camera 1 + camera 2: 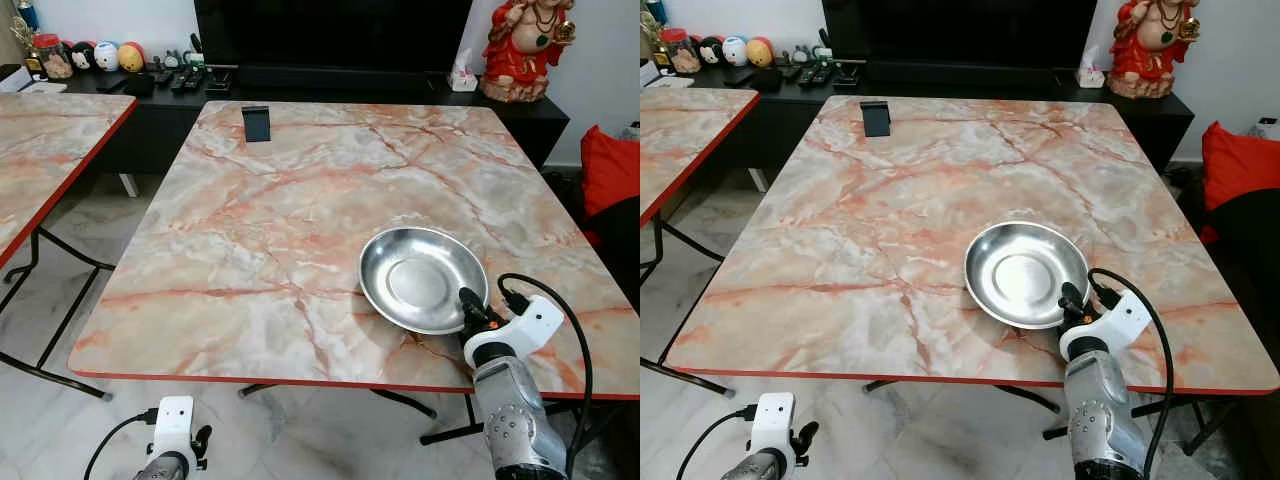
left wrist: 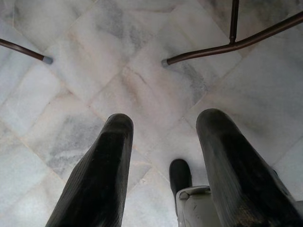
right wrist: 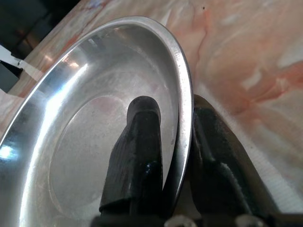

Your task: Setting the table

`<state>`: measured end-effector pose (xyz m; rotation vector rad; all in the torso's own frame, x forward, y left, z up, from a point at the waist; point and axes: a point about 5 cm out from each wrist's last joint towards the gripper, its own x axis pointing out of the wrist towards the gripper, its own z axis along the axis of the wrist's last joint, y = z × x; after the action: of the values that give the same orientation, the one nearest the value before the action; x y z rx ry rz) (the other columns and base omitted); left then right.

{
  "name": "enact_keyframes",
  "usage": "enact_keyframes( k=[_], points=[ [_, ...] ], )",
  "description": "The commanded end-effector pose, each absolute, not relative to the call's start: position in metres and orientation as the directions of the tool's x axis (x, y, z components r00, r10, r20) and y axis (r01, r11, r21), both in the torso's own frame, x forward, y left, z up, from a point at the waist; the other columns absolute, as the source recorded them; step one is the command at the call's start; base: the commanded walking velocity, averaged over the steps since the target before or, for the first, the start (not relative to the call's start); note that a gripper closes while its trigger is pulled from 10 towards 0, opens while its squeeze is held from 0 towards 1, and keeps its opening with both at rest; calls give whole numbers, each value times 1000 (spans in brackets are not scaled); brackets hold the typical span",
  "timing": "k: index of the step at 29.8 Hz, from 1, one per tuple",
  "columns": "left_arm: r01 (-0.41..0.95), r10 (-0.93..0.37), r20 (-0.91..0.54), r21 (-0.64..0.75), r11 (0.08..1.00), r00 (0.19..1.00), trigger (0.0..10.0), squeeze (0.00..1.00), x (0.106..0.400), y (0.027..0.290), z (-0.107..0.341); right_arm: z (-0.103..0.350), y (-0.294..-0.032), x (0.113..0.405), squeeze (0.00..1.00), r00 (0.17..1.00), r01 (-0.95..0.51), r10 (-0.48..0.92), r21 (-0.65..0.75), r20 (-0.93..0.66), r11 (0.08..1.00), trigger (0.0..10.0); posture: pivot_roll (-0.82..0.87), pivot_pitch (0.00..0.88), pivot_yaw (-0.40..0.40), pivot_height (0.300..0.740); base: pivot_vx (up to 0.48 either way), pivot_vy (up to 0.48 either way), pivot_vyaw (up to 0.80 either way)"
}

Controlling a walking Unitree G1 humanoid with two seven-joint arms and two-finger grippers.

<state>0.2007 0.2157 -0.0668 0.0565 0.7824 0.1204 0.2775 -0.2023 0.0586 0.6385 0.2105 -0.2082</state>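
A shiny steel plate [image 1: 420,275] lies on the marble-patterned table [image 1: 300,200], near its front right edge. My right gripper [image 1: 468,298] is shut on the plate's near rim [image 3: 182,109]: one finger [image 3: 139,142] lies inside the dish and the other [image 3: 213,151] sits under the rim against the tabletop. My left gripper [image 2: 163,137] hangs low beside the table's front left corner, open, with only marble floor [image 2: 142,85] between its fingers.
A small dark stand [image 1: 256,123] sits at the table's far side. A second marble table [image 1: 50,140] stands to the left. Behind are a black cabinet [image 1: 150,90] with small items, a red figurine [image 1: 525,45] and a red cushion [image 1: 610,170].
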Motion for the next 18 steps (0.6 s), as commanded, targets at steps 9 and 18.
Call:
enact_keyframes(
  k=[9,18],
  points=[
    [-82,132,-713,105,991,689,10000,0,198,217,-68,51,-200,277,0,939,271,-105,520,-327,810,10000,-86,2,-23,740,0,0,0],
    [-82,131,-713,103,991,689,10000,0,198,216,-68,54,-197,280,0,947,232,-71,515,-313,825,10000,-85,2,-26,740,0,0,0]
  ],
)
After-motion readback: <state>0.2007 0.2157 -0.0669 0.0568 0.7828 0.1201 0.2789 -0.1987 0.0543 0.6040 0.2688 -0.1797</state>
